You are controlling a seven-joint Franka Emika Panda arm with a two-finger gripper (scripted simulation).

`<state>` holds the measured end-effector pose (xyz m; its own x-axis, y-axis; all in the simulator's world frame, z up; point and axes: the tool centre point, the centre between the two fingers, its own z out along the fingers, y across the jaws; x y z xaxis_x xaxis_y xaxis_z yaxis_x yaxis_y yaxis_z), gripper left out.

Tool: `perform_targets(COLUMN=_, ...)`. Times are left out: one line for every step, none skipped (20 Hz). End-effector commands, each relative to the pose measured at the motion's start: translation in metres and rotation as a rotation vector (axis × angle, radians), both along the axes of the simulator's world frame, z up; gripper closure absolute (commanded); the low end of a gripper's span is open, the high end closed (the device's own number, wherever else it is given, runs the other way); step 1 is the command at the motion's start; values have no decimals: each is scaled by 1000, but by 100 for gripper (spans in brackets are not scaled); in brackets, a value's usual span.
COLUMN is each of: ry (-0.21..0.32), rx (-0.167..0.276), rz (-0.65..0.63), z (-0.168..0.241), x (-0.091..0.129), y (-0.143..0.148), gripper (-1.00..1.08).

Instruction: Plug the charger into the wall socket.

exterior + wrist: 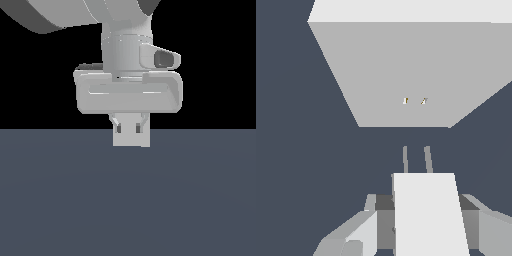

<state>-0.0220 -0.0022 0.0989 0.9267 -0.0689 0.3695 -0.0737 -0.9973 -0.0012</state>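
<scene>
Gripper [423,220] front and centre, fingers [363,232] clamped on the charger [426,210], its two prongs [416,159] pointing at the wall socket [406,70]. Close now, a narrow gap remains, prongs roughly lined up with the socket's two tiny holes [414,101] over the grey floor [60,200].

Pale grey rounded arm [122,45], boxy tool [128,129], unmarked.

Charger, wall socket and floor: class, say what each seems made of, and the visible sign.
Charger: plain white, matte, plastic-like; two thin grey prongs look metallic. Wall socket: flat white panel, matte, no gloss; its two tiny holes show a yellowish glint, possibly metal. Floor: uniform dark blue-grey, textureless. As renders, real materials stay uncertain.
</scene>
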Motion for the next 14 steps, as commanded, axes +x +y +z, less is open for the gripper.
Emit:
perform_targets(ry=1, rx=-1, rz=-9, z=1, x=0, y=-1, gripper=108)
perform_targets(ry=1, rx=-1, rz=-10, z=1, x=1, y=-2, gripper=108)
perform_targets(ry=1, rx=-1, rz=-11, z=1, x=1, y=-2, gripper=108)
perform_targets(ry=1, rx=-1, rz=-11, z=1, x=1, y=-2, gripper=108)
perform_targets(ry=1, rx=-1, rz=-11, z=1, x=1, y=-2, gripper=108)
perform_targets(ry=1, rx=-1, rz=-11, z=1, x=1, y=-2, gripper=108)
perform_targets(ry=1, rx=-1, rz=-10, z=1, x=0, y=-1, gripper=108)
perform_targets(ry=1, rx=-1, rz=-10, z=1, x=1, y=-1, gripper=108)
perform_targets(ry=1, rx=-1, rz=-10, z=1, x=1, y=-2, gripper=108)
perform_targets(ry=1, rx=-1, rz=-10, z=1, x=2, y=-2, gripper=108)
perform_targets(ry=1, rx=-1, rz=-10, z=1, x=3, y=-2, gripper=108)
perform_targets(ry=1, rx=-1, rz=-10, z=1, x=5, y=-2, gripper=108)
perform_targets(ry=1, rx=-1, rz=-10, z=1, x=7, y=-2, gripper=108)
perform_targets(ry=1, rx=-1, rz=-10, z=1, x=10, y=-2, gripper=108)
